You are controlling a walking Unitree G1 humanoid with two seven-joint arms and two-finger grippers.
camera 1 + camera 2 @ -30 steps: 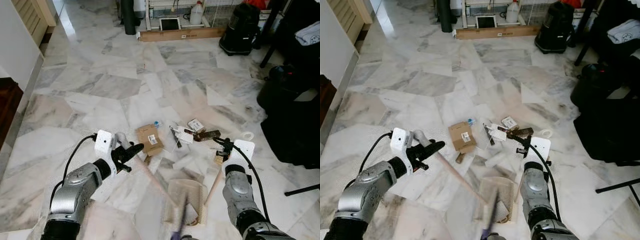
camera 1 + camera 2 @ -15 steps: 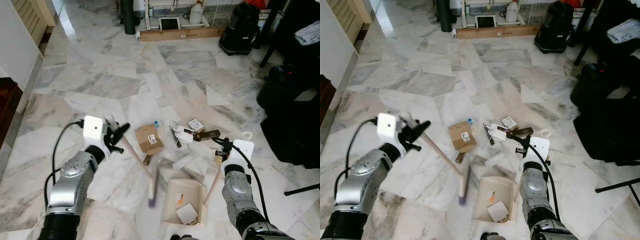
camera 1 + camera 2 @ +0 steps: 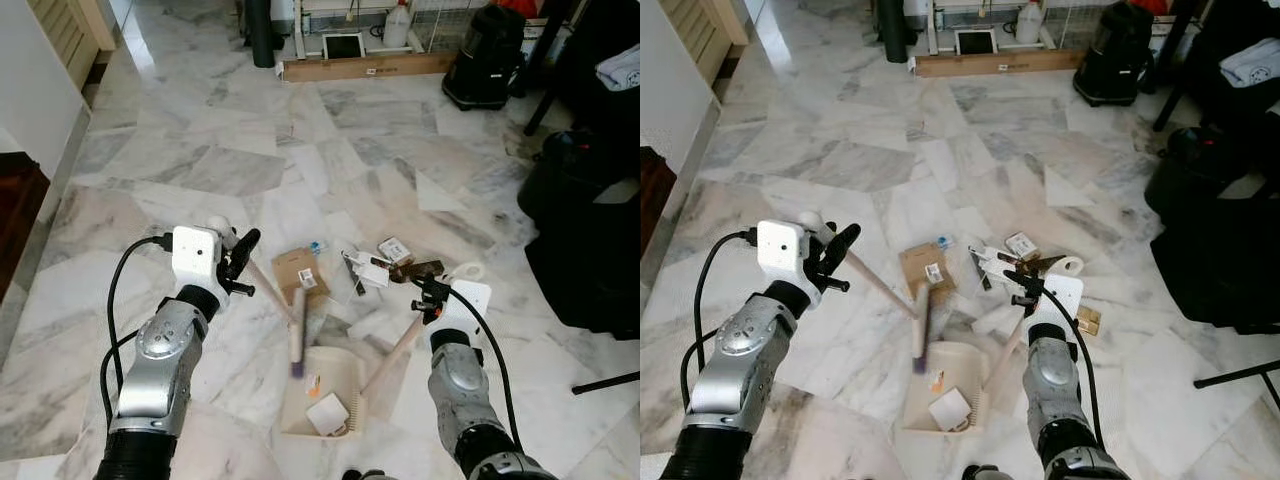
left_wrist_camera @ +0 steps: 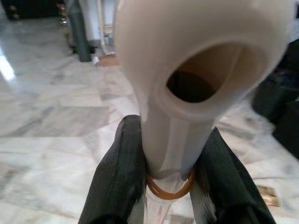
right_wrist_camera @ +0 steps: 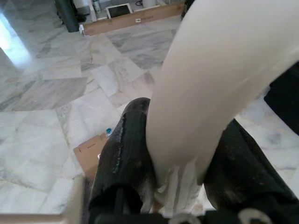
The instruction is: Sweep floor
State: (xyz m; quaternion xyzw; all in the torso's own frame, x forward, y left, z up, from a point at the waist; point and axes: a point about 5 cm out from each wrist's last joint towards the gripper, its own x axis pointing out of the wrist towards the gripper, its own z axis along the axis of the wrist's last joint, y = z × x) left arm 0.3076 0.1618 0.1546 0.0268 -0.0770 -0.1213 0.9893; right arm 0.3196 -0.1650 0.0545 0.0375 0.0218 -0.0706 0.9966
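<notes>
Broom (image 3: 296, 335): head at the far left corner of the dustpan (image 3: 318, 398), handle clamped in my left claw (image 3: 240, 258). Dustpan: holds a white scrap, its handle clamped in my right claw (image 3: 428, 296). Litter: box (image 3: 298, 274) and scraps (image 3: 385, 265) lie beyond the pan, unswept. Risk: a fast stroke could scatter scraps past the pan, or nudge it and spill the load.

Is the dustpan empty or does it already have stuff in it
Not empty. The dustpan on the floor holds a white square piece and a small orange-marked scrap.
</notes>
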